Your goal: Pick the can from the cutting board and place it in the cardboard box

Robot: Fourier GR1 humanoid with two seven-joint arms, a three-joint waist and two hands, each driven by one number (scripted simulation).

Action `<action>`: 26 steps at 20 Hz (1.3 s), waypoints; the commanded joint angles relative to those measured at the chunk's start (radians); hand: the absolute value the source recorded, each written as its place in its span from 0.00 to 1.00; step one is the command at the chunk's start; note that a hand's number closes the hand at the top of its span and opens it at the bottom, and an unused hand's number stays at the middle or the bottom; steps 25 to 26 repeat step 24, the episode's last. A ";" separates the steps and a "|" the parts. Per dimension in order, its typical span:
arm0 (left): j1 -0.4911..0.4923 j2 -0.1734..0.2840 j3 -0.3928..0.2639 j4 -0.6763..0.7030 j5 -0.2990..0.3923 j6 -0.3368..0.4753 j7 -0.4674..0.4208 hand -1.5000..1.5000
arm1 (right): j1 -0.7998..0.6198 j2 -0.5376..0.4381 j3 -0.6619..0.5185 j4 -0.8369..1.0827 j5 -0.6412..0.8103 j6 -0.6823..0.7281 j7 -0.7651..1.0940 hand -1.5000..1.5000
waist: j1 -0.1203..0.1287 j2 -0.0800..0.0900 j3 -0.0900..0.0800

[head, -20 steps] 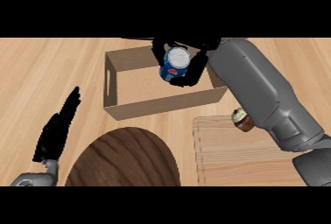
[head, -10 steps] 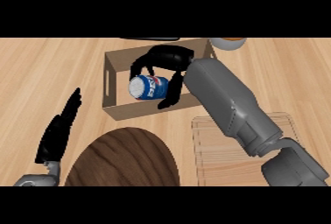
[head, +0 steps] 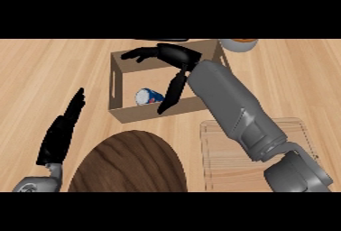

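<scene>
Reaching across the open brown cardboard box [head: 120, 81], the right hand [head: 172, 56] hangs above its far part with fingers spread and relaxed, thumb pointing down toward the near wall, holding nothing. Its grey forearm [head: 230, 108] crosses the box's right wall. The blue-and-white can [head: 149, 96] lies on its side on the box floor, near the near wall, apart from the hand. Half a second ago the hand was curled round the can; it has since let go and opened. The left hand [head: 61, 131] rests at the near left, fingers straight, unchanged. The pale wooden cutting board [head: 230, 167] lies near right, beside a dark round wooden board [head: 126, 162].
</scene>
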 commanded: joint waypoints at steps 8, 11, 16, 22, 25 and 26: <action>0.012 0.007 0.000 0.003 -0.002 -0.017 -0.025 0.50 | -0.134 -0.110 -0.317 0.138 -0.292 0.164 0.141 0.00 | 0.019 0.017 0.000; -0.012 -0.033 -0.024 0.005 -0.029 0.020 -0.019 0.50 | -0.095 -0.199 -0.338 0.165 -0.304 0.159 0.137 0.00 | 0.013 0.026 0.001; -0.025 -0.024 -0.021 -0.005 -0.017 0.001 -0.024 0.50 | -0.104 -0.311 -0.376 0.187 -0.335 0.185 0.171 0.00 | 0.045 0.048 0.001; -0.054 -0.019 -0.024 -0.010 -0.011 -0.016 -0.005 0.50 | -0.101 -0.415 -0.376 0.181 -0.331 0.268 0.178 0.00 | 0.066 0.062 0.004; -0.048 -0.007 -0.019 -0.034 0.004 -0.034 -0.007 0.50 | -0.064 -0.431 -0.364 0.170 -0.318 0.281 0.148 0.00 | 0.082 0.062 0.006; -0.048 -0.007 -0.019 -0.034 0.004 -0.034 -0.007 0.50 | -0.064 -0.431 -0.364 0.170 -0.318 0.281 0.148 0.00 | 0.082 0.062 0.006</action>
